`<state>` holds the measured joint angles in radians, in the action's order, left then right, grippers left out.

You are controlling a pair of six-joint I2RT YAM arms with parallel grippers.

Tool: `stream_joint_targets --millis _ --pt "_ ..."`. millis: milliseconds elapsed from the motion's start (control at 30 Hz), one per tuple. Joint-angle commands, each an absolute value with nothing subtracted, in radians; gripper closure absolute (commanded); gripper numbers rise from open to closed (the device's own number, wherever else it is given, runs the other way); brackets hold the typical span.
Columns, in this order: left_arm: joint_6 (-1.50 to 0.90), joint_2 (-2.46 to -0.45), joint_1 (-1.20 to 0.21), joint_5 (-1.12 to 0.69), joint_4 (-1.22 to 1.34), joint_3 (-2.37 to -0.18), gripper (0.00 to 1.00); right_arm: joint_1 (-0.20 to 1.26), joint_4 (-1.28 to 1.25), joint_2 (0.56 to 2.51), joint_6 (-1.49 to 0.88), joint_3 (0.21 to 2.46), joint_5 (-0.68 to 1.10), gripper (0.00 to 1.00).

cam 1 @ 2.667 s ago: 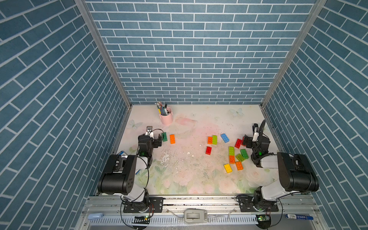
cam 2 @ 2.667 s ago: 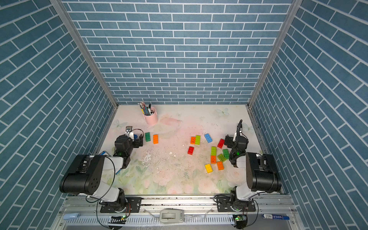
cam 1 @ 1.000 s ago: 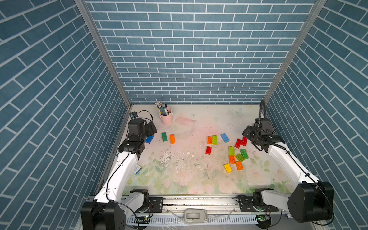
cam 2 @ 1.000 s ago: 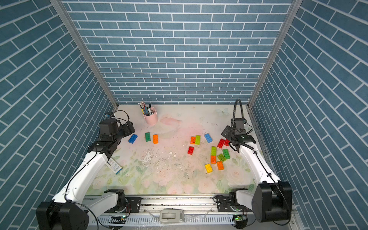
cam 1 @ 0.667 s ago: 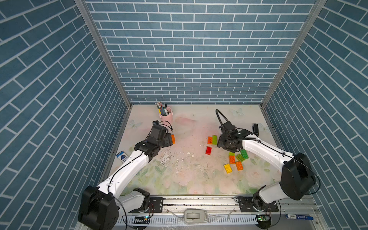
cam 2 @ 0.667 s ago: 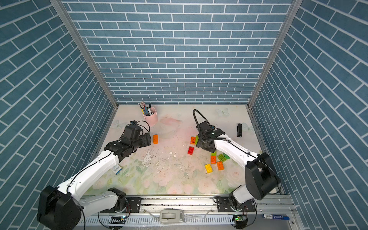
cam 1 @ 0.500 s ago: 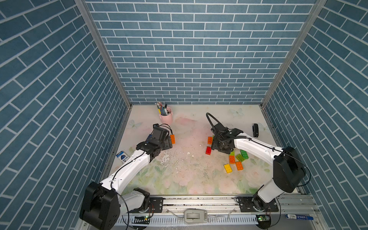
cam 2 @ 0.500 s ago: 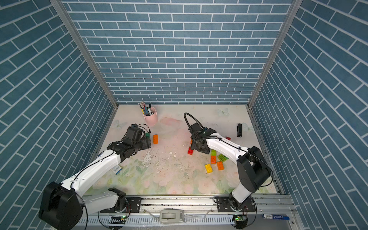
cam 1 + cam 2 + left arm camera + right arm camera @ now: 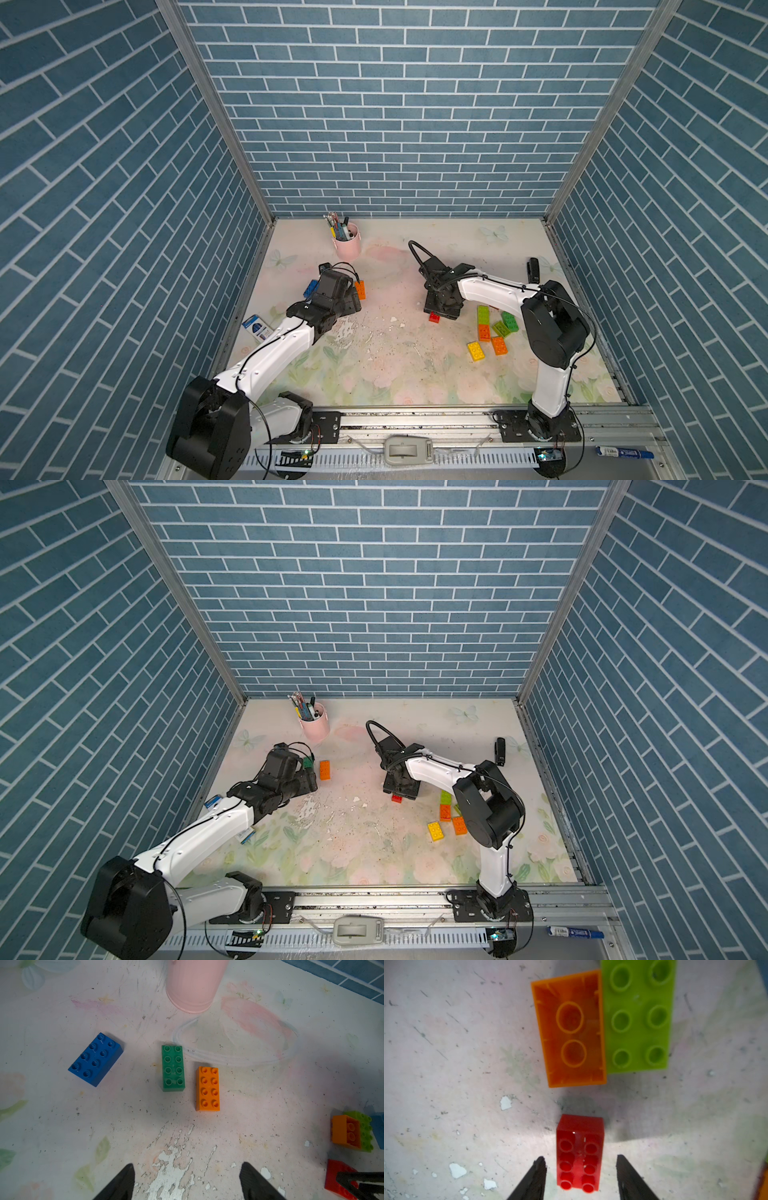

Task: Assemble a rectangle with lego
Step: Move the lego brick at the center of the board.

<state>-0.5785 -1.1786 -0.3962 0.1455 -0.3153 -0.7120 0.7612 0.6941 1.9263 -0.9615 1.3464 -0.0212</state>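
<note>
Open right hand (image 9: 579, 1158) straddles the red brick (image 9: 579, 1147) with about equal gaps on both sides. Open left hand (image 9: 187, 1165) holds nothing.

Green brick (image 9: 173, 1068) lies just beside orange brick (image 9: 207, 1088).

Robot lab cell, brick-print walls (image 9: 395, 124)

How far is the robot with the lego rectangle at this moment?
Done: nothing looks joined. For example, the blue brick, dark green brick and yellow brick lie loose and apart. In hand: the right gripper straddles the red brick, jaws open, with gaps on both sides. The left gripper hangs open and empty. Left: grasping and assembling the whole rectangle.
</note>
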Motion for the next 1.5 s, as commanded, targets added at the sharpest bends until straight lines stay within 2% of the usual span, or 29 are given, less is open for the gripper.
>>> stream_joint_targets --millis 0,233,467,700,900,1033,1133,1300,1467 --pt "-0.585 -1.187 -0.397 0.138 -0.288 -0.702 0.20 0.777 0.728 1.977 -0.939 1.401 -0.005 0.51" --pt "-0.582 -1.142 -0.378 0.142 -0.316 -0.655 0.20 0.817 0.791 2.050 -0.740 1.491 0.034 0.71" --pt "-0.649 -1.026 -0.198 0.033 -0.343 -0.575 0.26 0.906 0.908 2.162 -0.454 1.729 0.072 0.75" --pt "-0.631 -0.996 -0.161 0.017 -0.408 -0.587 0.27 0.931 0.941 2.277 -0.466 1.832 0.066 0.75" --pt "-0.571 -0.996 -0.161 0.026 -0.455 -0.644 0.26 0.931 0.945 2.285 -0.463 1.866 0.064 0.69" --pt "-0.459 -1.003 -0.117 0.096 -0.610 -0.821 0.20 0.931 0.979 2.277 -0.444 1.896 0.081 0.46" --pt "-0.402 -1.032 -0.040 0.038 -0.695 -0.924 0.19 0.925 0.978 2.219 -0.444 1.912 0.081 0.39" --pt "-0.365 -1.104 0.047 -0.096 -0.732 -0.981 0.20 0.899 0.933 2.066 -0.480 1.847 0.051 0.39" --pt "-0.386 -1.095 0.114 -0.196 -0.687 -0.984 0.21 0.855 0.818 1.858 -0.548 1.599 0.013 0.42"
